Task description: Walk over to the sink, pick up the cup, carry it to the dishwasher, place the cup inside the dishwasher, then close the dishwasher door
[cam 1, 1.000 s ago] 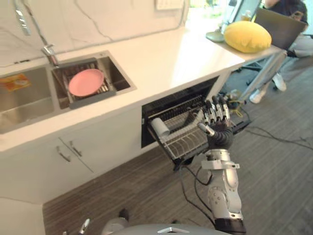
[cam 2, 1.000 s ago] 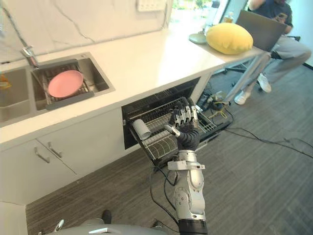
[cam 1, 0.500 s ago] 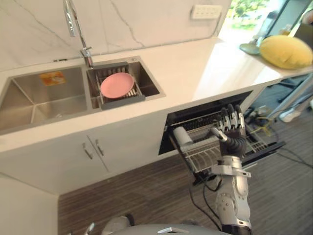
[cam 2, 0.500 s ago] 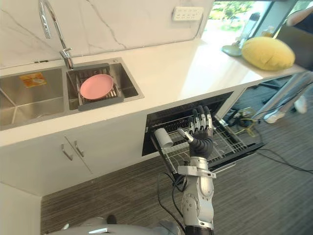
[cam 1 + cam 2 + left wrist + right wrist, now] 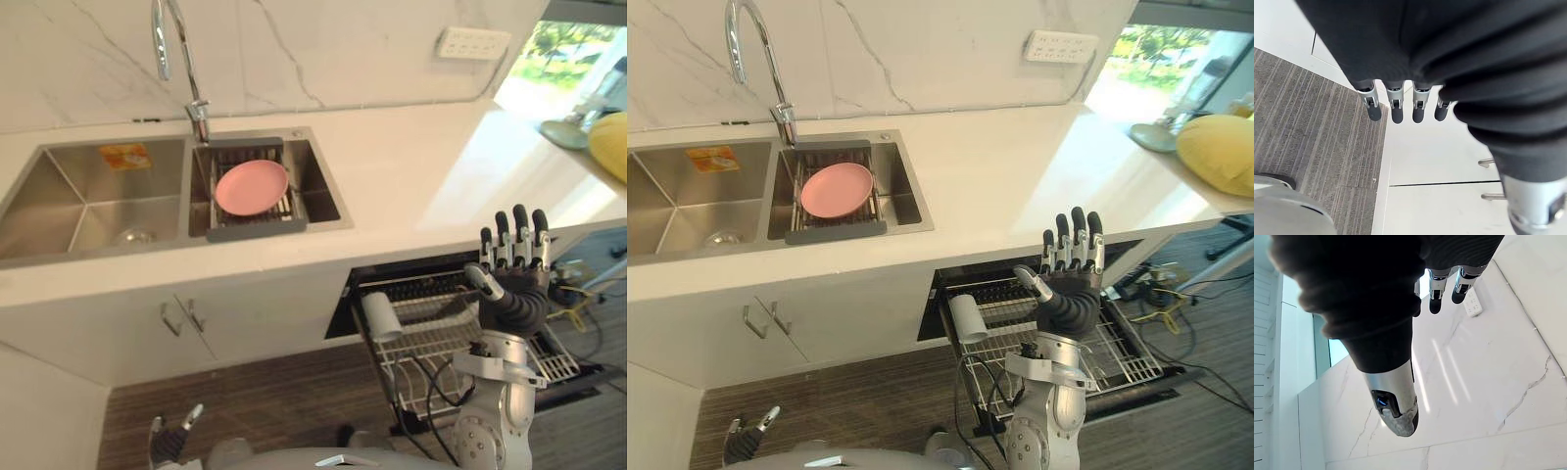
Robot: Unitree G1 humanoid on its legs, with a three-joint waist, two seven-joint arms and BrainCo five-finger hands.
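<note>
A white cup lies on its side at the left end of the wire rack, which is pulled out of the open dishwasher under the counter. My right hand is raised upright in front of the rack, open with straight fingers, holding nothing and a little right of the cup. In the right wrist view its fingers point at the marble wall. My left hand hangs low near the floor, and its fingers are straight and open before the white cabinet doors.
A double steel sink is set in the white counter, with a pink plate on a drain rack and a tall faucet. A yellow cushion lies at the counter's far right. The dishwasher door lies open over the floor.
The camera has swung left and closer, so the sink now sits in front. My right hand stays raised and open and now shows higher, at the counter's edge. The cup stays in the rack.
</note>
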